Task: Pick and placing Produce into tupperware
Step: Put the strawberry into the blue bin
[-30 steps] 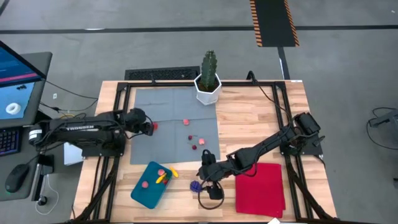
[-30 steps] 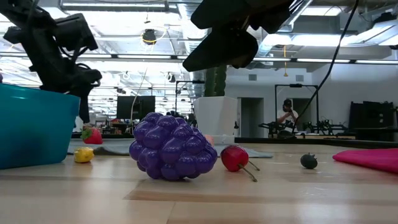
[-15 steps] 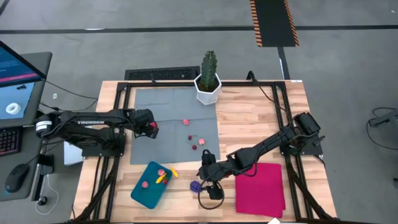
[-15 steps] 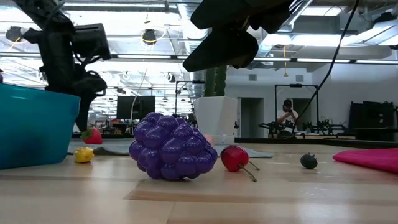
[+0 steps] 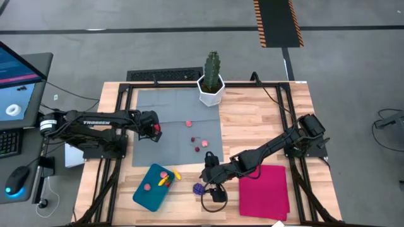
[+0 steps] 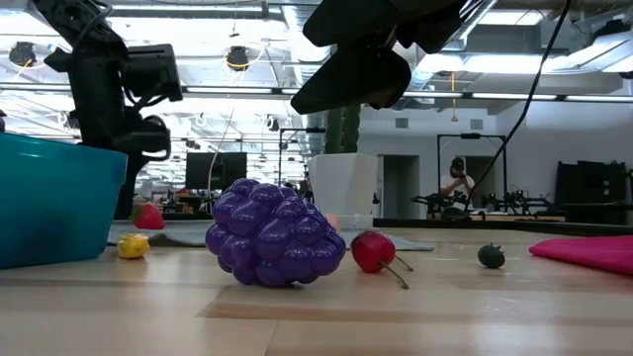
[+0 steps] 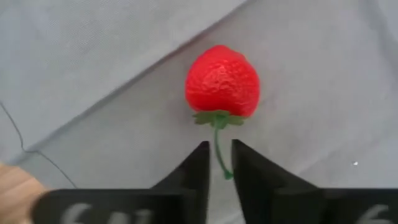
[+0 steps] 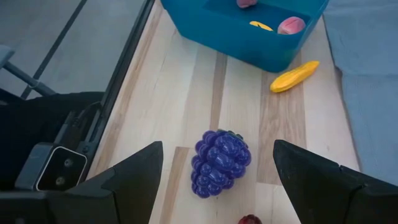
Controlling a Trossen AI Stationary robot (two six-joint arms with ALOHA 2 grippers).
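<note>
A red strawberry with a green stem lies on the grey mat near its left edge. My left gripper points steeply down at it, closed to a slit around the stem. The purple grape bunch rests on the wood near the front edge. My right gripper hangs open above it without touching. The teal tupperware stands at the front left with pink and red pieces inside. A yellow piece lies on the table beside its wall. My left gripper has the strawberry's thin green stem between its two fingertips, near the stem's free end. The fingers come from above, slanting down, in line with the stem. The berry lies on the mat beyond the fingertips.
Small red and dark pieces and another red one lie mid-mat. A cherry lies right of the grapes in the low view. A cactus in a white pot stands at the far edge. A red cloth lies front right.
My left gripper has come down and tipped more steeply. The strawberry lies where it was.
</note>
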